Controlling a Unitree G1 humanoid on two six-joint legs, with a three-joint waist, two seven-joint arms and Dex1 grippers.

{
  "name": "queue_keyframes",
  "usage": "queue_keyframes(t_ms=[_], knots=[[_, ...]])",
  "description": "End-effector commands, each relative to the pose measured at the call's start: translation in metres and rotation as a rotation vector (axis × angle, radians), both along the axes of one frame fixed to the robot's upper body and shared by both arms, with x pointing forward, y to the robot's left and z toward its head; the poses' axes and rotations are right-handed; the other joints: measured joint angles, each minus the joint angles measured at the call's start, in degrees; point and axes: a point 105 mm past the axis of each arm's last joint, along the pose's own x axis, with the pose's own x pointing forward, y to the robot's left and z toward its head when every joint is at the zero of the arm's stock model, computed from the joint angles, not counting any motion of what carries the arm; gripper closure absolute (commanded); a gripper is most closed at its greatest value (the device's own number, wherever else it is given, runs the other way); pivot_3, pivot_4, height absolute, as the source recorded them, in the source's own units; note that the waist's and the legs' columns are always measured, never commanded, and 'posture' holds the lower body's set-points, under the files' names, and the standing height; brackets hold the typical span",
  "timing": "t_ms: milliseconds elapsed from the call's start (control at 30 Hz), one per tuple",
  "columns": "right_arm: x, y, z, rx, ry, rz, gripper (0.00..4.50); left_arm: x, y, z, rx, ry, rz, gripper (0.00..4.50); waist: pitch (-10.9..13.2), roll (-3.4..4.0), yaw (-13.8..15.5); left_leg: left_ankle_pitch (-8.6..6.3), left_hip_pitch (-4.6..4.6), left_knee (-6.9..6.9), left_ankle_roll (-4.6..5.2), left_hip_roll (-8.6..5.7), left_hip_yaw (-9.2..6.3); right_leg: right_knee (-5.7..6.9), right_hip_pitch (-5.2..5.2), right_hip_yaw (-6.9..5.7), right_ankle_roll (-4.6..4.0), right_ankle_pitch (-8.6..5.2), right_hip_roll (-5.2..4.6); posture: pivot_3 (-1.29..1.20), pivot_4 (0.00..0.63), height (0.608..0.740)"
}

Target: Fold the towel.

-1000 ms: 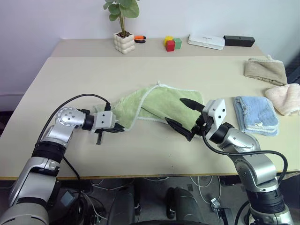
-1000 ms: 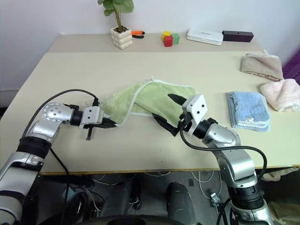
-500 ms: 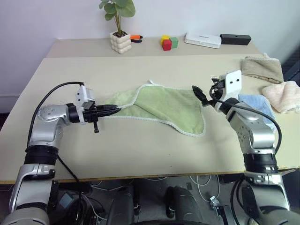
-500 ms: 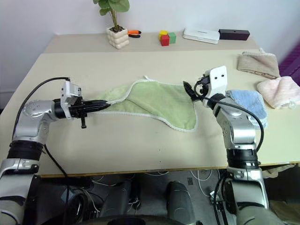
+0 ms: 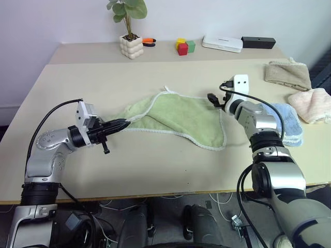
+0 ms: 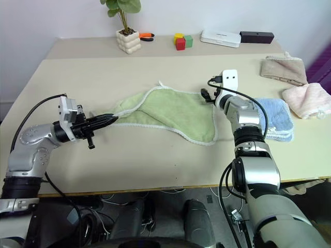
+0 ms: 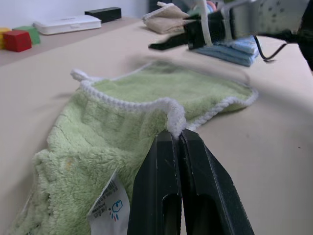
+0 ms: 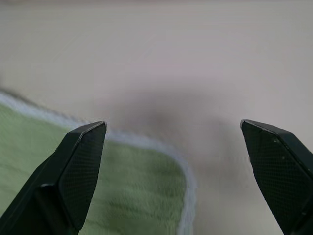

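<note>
Reaching in low from the near left edge of the table [image 5: 155,170], left arm bent at the elbow with the forearm about level and angled toward the middle. Left gripper [image 5: 123,123] pinched tight together on the near left corner of the towel [image 5: 181,116], white edging caught right at the fingertips [image 7: 172,142] in the left wrist view, small printed label [image 7: 108,208] hanging just beside them.

Stretched further out on the right side, right arm nearly straight, pointing forward and slightly down. Right gripper [image 5: 211,99] spread wide apart, clamped on nothing, hovering just at the far right corner of the towel; right wrist view has the corner's white edge sitting between the two fingers [image 8: 73,171], not touching either as far as visible.

Lying mostly flat across the middle of the table, light green, left part rumpled and folded over itself, small loop [image 5: 166,89] poking out at the far edge, near right corner sagging toward the front.

Plenty of bare tabletop in front of the towel and behind it. Light blue towel [image 5: 289,121] just right of the right arm, pink [image 5: 313,103] and beige [image 5: 288,75] ones beyond that. Way at the back: potted plant [image 5: 129,31], coloured blocks [image 5: 185,46], white box [image 5: 222,43], black box [image 5: 258,42].
</note>
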Motion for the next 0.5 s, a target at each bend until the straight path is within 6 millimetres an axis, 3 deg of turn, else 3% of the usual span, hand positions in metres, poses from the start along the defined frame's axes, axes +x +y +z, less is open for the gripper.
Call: queue_keyframes(t_ms=[33,100,167,233,433,500], knots=[[0.008,0.004,0.013,-0.012,-0.029,-0.007,0.00,-0.006,0.002,0.017,-0.030,-0.062,0.011,4.47,0.0,0.01,-0.1,0.01,0.00,-0.03,-0.02,0.00,0.03,0.00,-0.03,0.02,0.00,0.00,0.00,0.00,0.150,0.740],[0.009,0.004,0.007,-0.009,-0.014,-0.011,0.00,-0.009,0.001,0.016,-0.031,-0.057,0.011,4.47,0.0,0.01,-0.1,0.04,0.02,-0.11,-0.07,0.00,0.06,0.00,-0.05,0.04,0.00,0.00,0.00,0.00,0.150,0.740],[0.007,0.008,-0.003,0.001,0.023,0.000,0.55,-0.009,0.001,0.015,-0.025,-0.057,0.015,4.50,0.0,0.01,-0.1,0.06,0.13,-0.22,-0.09,-0.01,0.16,0.00,-0.05,0.12,0.00,0.00,0.00,0.00,0.150,0.740],[0.005,0.015,-0.012,-0.007,0.060,0.037,1.25,-0.009,0.001,0.015,-0.022,-0.059,0.018,4.50,0.0,0.01,-0.1,0.07,0.17,-0.28,-0.12,0.00,0.17,0.00,-0.05,0.13,0.00,0.00,0.00,0.00,0.150,0.740],[0.005,0.026,-0.010,-0.026,0.054,0.098,4.47,-0.009,0.001,0.015,-0.016,-0.057,0.019,4.50,0.0,0.01,-0.6,0.07,0.57,-0.46,-0.13,0.01,0.38,0.00,0.10,0.28,-0.01,0.00,0.00,0.00,0.150,0.740],[0.006,0.022,-0.006,-0.034,0.039,0.092,4.47,-0.008,0.000,0.015,-0.016,-0.057,0.017,4.50,0.0,0.01,-0.8,0.07,0.59,-0.47,-0.13,0.02,0.38,-0.01,0.12,0.28,-0.01,0.00,0.00,0.00,0.150,0.740]])
